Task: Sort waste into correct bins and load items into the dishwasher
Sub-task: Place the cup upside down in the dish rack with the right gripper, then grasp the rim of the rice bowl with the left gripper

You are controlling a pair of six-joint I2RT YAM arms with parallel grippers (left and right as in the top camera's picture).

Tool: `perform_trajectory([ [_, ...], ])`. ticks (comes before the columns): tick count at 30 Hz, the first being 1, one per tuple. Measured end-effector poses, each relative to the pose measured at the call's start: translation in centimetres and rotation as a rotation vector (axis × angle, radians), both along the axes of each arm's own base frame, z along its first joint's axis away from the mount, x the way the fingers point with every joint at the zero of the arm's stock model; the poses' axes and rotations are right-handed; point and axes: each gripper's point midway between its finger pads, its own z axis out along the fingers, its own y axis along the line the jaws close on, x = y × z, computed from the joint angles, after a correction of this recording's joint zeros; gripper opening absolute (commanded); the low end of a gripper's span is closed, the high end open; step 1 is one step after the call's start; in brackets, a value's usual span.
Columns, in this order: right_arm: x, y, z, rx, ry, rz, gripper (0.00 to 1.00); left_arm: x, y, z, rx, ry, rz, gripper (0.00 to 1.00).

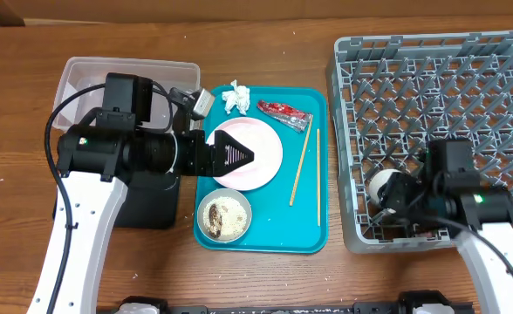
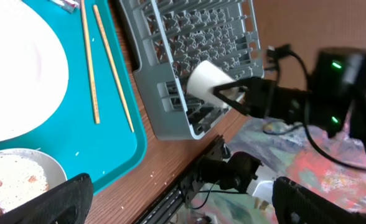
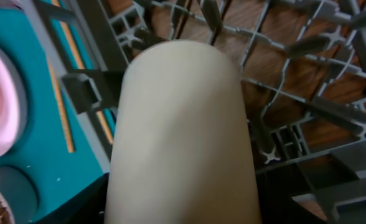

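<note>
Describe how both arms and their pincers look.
The left arm and right arm each have a white lower link, black motor housings, a small green light and looping black cables. The left pincer and right pincer are black, narrowing toward the tips.

The tray (image 1: pixel 274 218) is teal, the plate (image 1: pixel 265 150) pinkish-white, the wrapper (image 1: pixel 284 114) red, the lattice rack (image 1: pixel 431 87) grey, the cup (image 1: pixel 380 185) white.
</note>
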Motion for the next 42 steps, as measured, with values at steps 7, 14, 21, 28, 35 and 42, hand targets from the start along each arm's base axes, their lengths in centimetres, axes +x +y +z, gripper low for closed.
perform_trajectory([
  [7, 0.5, 1.0, -0.7, 0.029, 0.064, 0.071, 0.96, -0.4, 0.8, -1.0, 0.065, 0.032, 0.024, 0.87],
  [14, 4.7, 2.3, 8.5, 0.083, -0.222, 0.109, 0.91, -1.3, 1.6, -2.6, 0.205, 0.044, 0.038, 0.86],
  [21, 5.1, 5.7, 14.2, 0.247, -0.432, 0.238, 0.89, -2.1, 2.0, -4.4, 0.413, 0.045, 0.079, 0.77],
  [28, 3.7, 10.0, 15.3, 0.367, -0.445, 0.407, 0.91, -2.0, 4.2, -6.4, 0.695, 0.061, 0.287, 0.76],
  [35, 2.4, 12.5, 15.5, 0.407, -0.432, 0.504, 0.91, -0.1, 4.4, -8.1, 0.752, 0.012, 0.410, 0.61],
  [42, 1.7, 12.6, 14.2, 0.382, -0.366, 0.505, 0.93, -3.1, 6.0, -10.0, 0.847, 0.156, 0.398, 0.66],
])
